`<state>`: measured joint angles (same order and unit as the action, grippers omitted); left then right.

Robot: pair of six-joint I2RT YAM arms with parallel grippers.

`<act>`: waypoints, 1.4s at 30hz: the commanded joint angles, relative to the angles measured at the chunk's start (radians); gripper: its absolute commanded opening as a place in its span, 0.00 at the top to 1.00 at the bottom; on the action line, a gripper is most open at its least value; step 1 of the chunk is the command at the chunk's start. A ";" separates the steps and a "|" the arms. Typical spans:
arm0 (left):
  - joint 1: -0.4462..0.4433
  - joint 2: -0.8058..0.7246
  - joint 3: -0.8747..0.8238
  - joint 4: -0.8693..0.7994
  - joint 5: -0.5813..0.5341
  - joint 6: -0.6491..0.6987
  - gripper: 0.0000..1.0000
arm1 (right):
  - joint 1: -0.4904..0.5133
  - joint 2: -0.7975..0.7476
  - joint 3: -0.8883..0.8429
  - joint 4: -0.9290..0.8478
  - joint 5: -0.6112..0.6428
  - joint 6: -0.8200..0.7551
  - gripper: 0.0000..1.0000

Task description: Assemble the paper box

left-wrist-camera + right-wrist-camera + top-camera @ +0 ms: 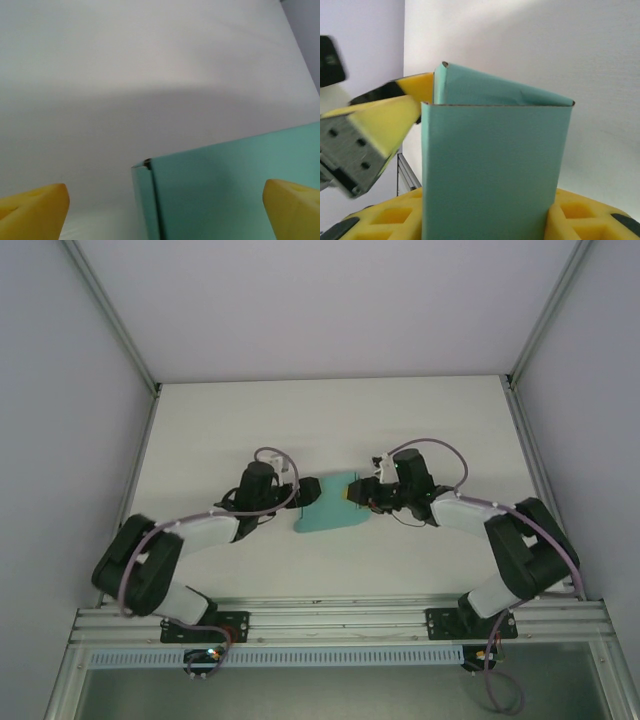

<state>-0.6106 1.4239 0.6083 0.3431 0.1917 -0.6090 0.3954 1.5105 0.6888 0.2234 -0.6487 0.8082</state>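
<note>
The teal paper box [325, 512] sits mid-table between my two grippers. In the right wrist view the paper box [490, 160] stands as a folded sleeve with its open top edge showing. My right gripper [487, 227] is shut on its lower part, a yellow pad pressed against each side. My left gripper [165, 212] is open, its yellow fingertips [35, 210] spread wide either side of the box's folded corner [150, 195] and touching nothing. From above, the left gripper [308, 490] is at the box's left end and the right gripper [357, 493] at its right end.
The white table [330, 420] is walled at the back and on both sides. An aluminium rail [340, 620] carrying both arm bases runs along the near edge. Free surface lies behind and in front of the box.
</note>
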 commanded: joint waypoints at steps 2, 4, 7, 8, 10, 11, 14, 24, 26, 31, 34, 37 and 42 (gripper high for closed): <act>-0.073 -0.147 0.088 -0.230 -0.115 0.356 0.00 | -0.060 -0.072 0.066 -0.308 0.026 0.038 0.57; -0.114 -0.187 0.110 -0.259 -0.078 0.504 0.00 | -0.097 -0.082 0.112 -0.444 -0.004 0.050 0.56; -0.183 -0.224 0.136 -0.332 0.015 0.756 0.00 | -0.163 -0.082 0.171 -0.603 -0.076 0.093 0.61; -0.212 -0.226 0.147 -0.368 0.027 0.843 0.00 | -0.186 -0.082 0.188 -0.646 -0.120 0.120 0.61; -0.265 -0.215 0.175 -0.442 0.008 0.963 0.00 | -0.210 -0.080 0.207 -0.686 -0.199 0.148 0.59; -0.291 -0.202 0.189 -0.481 -0.011 1.026 0.00 | -0.219 -0.077 0.220 -0.711 -0.239 0.151 0.58; -0.370 -0.146 0.221 -0.514 -0.146 1.143 0.00 | -0.229 -0.061 0.251 -0.786 -0.310 0.151 0.58; -0.417 -0.031 0.254 -0.381 -0.353 1.243 0.08 | -0.230 -0.020 0.330 -0.970 -0.387 0.092 0.58; -0.416 -0.043 0.251 -0.362 -0.350 1.231 0.13 | -0.232 -0.013 0.336 -0.986 -0.387 0.081 0.56; -0.417 -0.083 0.223 -0.346 -0.305 1.239 0.38 | -0.232 -0.009 0.332 -0.985 -0.401 0.079 0.55; -0.416 -0.086 0.224 -0.357 -0.313 1.244 0.51 | -0.233 -0.015 0.328 -0.980 -0.410 0.080 0.52; -0.417 -0.091 0.226 -0.366 -0.308 1.250 0.57 | -0.233 -0.019 0.326 -0.989 -0.415 0.065 0.49; -0.412 -0.100 0.231 -0.404 -0.288 1.252 0.62 | -0.248 -0.045 0.328 -1.017 -0.371 0.029 0.05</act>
<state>-1.0267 1.3521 0.8291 -0.0532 -0.1055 0.6373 0.1509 1.4933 1.0069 -0.7212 -0.9932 0.8928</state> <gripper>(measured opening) 0.443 0.787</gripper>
